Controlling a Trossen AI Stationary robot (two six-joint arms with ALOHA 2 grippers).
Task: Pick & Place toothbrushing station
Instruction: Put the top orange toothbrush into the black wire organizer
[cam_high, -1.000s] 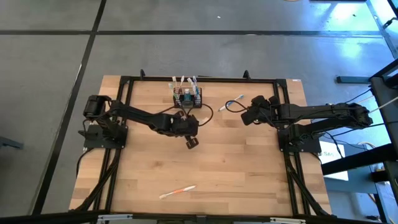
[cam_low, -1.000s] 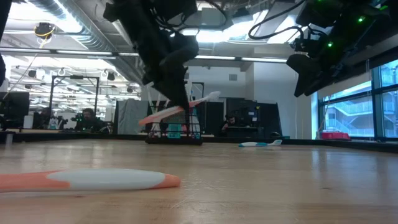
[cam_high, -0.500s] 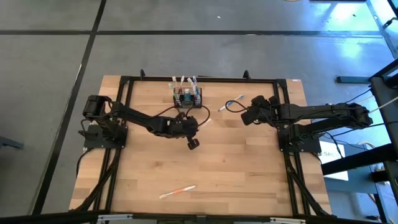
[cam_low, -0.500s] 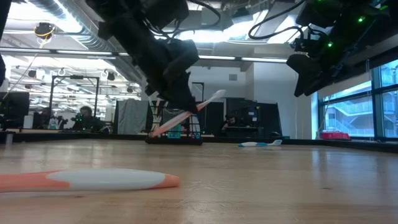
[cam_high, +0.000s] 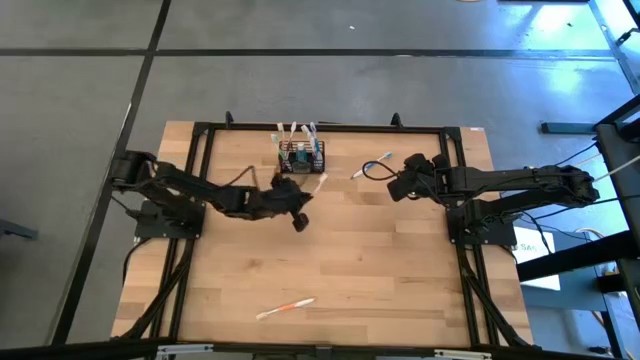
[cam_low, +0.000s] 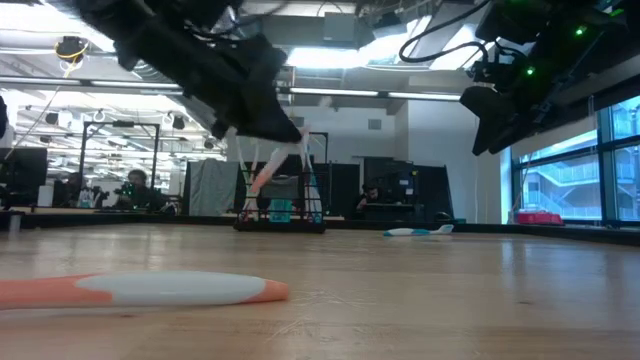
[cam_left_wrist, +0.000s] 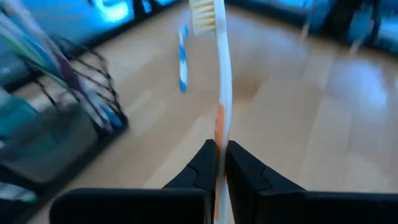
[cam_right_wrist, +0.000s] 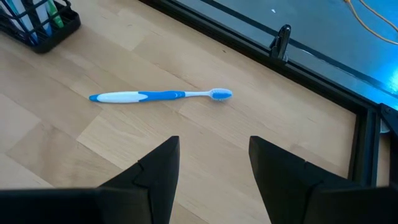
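An orange-and-white toothbrush (cam_high: 285, 308) lies flat on the wooden table (cam_high: 380, 270) at the lower middle of the high view, and it fills the lower left of the low view as a blurred near shape (cam_low: 150, 289); it has not moved since a second ago.

Farther up the table, the left gripper (cam_high: 300, 205) sits just below the toothbrushing station, its fingers (cam_left_wrist: 202, 171) pinched tight on the handle of a white-and-orange toothbrush (cam_left_wrist: 221, 93) whose bristle head points away from the wrist camera. A second ago this gripper was lower and a little to the right in the high view; it has since swung up and left toward the basket, and the left arm's shoulder has shifted toward the left edge of the table. In the low view the held brush (cam_low: 275, 165) now hangs close in front of the basket, steeper than before.

The right gripper (cam_high: 398, 186) hovers at the upper right of the table, its fingers (cam_right_wrist: 158, 165) spread wide and holding nothing, unchanged. Just beyond it a blue-and-white toothbrush (cam_right_wrist: 158, 95) lies flat on the wood.

The toothbrushing station (cam_high: 301, 157), a black wire basket with several brushes standing in it, stands at the upper middle of the table near the far frame rail, where it was before.
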